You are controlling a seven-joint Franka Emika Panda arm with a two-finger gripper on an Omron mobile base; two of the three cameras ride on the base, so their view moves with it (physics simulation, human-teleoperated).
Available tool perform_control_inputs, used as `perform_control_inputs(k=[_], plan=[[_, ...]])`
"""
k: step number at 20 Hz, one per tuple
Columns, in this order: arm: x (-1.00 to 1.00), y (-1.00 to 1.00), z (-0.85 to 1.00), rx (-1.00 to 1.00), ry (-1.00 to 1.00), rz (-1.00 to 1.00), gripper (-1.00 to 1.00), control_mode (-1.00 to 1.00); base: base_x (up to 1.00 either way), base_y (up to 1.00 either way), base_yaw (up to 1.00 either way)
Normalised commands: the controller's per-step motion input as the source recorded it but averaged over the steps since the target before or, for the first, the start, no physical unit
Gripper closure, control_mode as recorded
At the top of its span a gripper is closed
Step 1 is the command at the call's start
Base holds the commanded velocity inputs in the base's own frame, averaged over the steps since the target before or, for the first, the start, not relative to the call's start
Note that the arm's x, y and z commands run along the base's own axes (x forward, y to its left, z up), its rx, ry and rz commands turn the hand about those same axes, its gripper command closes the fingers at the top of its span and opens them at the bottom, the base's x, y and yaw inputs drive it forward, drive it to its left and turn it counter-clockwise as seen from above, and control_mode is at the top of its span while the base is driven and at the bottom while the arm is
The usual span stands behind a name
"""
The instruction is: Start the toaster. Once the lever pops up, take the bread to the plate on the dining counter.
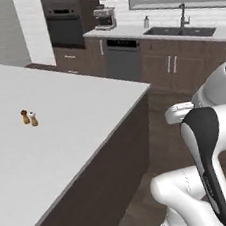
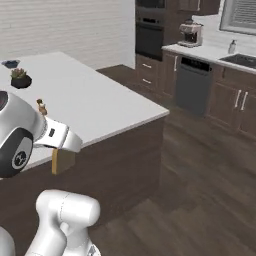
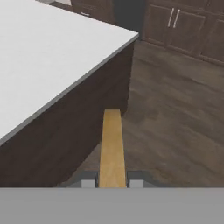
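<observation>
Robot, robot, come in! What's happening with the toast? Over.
Gripper shut on golden-brown toast slice, edge-on. Toast beside white-topped island counter, below its top, over dark wood floor. Small round blue bowl at counter's far end. Small shakers on top.

I count one bread [image 3: 112,148] slice, pinched between the jaws. One dining counter [image 1: 60,117] lies off to the jaws' left, carrying two small shakers [image 1: 29,117], one potted plant [image 2: 20,78] and one bowl [image 2: 10,63]. Beyond the jaws: one coffee machine [image 1: 104,18], one sink [image 1: 180,30].
</observation>
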Motion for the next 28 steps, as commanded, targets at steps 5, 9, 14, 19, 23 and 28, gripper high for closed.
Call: perform_control_inputs(k=[5, 9, 14, 19, 23, 28], plan=[[0.00, 0.00, 0.00, 0.00, 0.00, 0.00, 1.00, 1.00, 0.03, -0.05, 0.99], [0.00, 0.00, 0.00, 0.00, 0.00, 0.00, 1.00, 1.00, 0.14, 0.00, 0.89], [0.00, 0.00, 0.00, 0.00, 0.00, 0.00, 1.00, 1.00, 0.05, 0.61, 0.29], [0.00, 0.00, 0.00, 0.00, 0.00, 0.00, 1.00, 1.00, 0.00, 1.00, 0.00], [0.00, 0.00, 0.00, 0.00, 0.00, 0.00, 1.00, 1.00, 0.00, 1.00, 0.00], [0.00, 0.00, 0.00, 0.00, 0.00, 0.00, 1.00, 1.00, 0.18, 1.00, 0.00]])
